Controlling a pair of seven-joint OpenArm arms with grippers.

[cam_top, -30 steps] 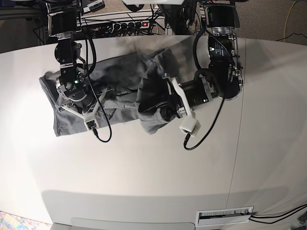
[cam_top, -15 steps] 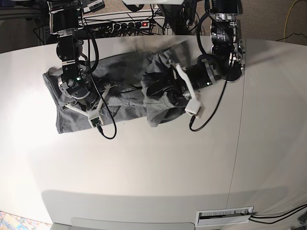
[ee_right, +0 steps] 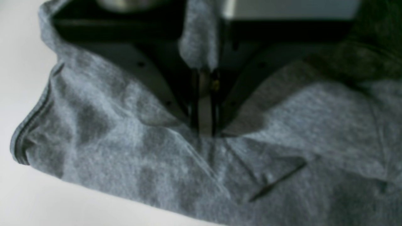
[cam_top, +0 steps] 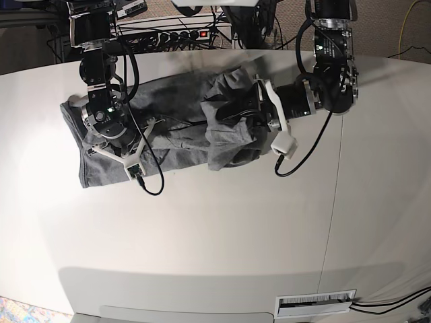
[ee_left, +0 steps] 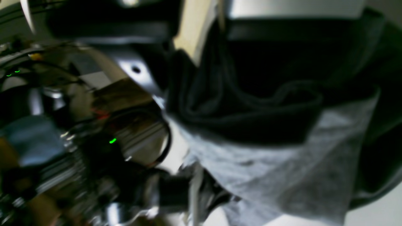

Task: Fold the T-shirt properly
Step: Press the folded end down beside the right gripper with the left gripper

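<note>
Across the far part of the white worktop [cam_top: 222, 229] lies the T-shirt [cam_top: 175, 114], stretched sideways between the two arms, its one end flat by the right arm and its other end bunched and lifted into a hanging lump by the left arm. It is a large, limp, heather-grey cloth: light in weight, soft all through, and it will sag and crease wherever it is not held or laid down. It should not slip much on the matt worktop, so dragging would likely pull folds into it; lifting and laying over looks the safer way. Good holds, I judge, are the hems, seams and corners, where the doubled cloth gives a firmer bite.

The right pincer [ee_right: 204, 125] stands closed, its jaws pressed together with a pleat of the T-shirt nipped between them, low against the cloth near a stitched hem edge [ee_right: 28, 125]. The left pincer [cam_top: 248, 111] is buried in the raised bunch; the wrist view is blurred, yet cloth hangs gathered from between its fingers [ee_left: 191, 34], so it appears closed on the T-shirt too.
</note>
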